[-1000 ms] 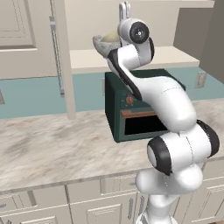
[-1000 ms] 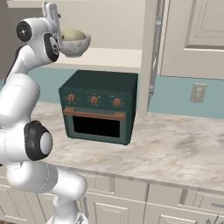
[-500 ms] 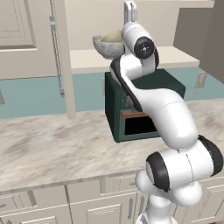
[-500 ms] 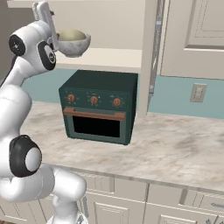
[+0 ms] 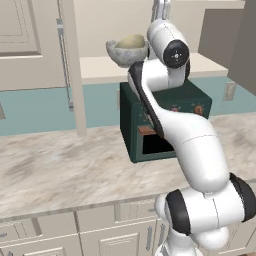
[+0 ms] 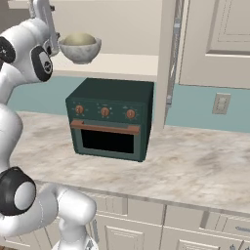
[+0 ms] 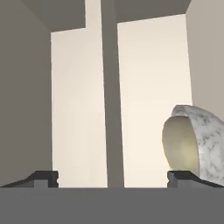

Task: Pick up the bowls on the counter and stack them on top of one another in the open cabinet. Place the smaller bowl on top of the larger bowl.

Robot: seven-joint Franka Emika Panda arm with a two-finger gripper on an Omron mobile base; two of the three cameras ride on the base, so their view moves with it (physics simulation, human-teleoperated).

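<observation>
The larger bowl (image 5: 120,52), grey-white marbled, stands on the shelf of the open cabinet (image 5: 100,69). The smaller bowl (image 5: 131,41), yellowish-tan, sits nested inside it. From the right base view the stacked pair shows as the larger bowl (image 6: 80,52) with the smaller bowl (image 6: 79,39) rising above its rim. My gripper (image 5: 160,7) is raised to the right of the bowls, apart from them. In the hand view the gripper (image 7: 113,177) is open with nothing between its fingertips (image 7: 178,176), and the larger bowl (image 7: 205,140) lies off to the right with the smaller bowl (image 7: 177,142) inside.
A dark green oven (image 6: 110,124) stands on the counter (image 6: 195,166) below the shelf. A cream cabinet post (image 5: 75,75) rises right of the shelf, and a panelled door (image 6: 219,41) with a metal handle hangs at the right. An outlet (image 6: 220,103) is on the teal wall.
My hand has drawn away from the bowls, back toward my base, with its jaws staying open. The stacked bowls have stayed in place on the shelf.
</observation>
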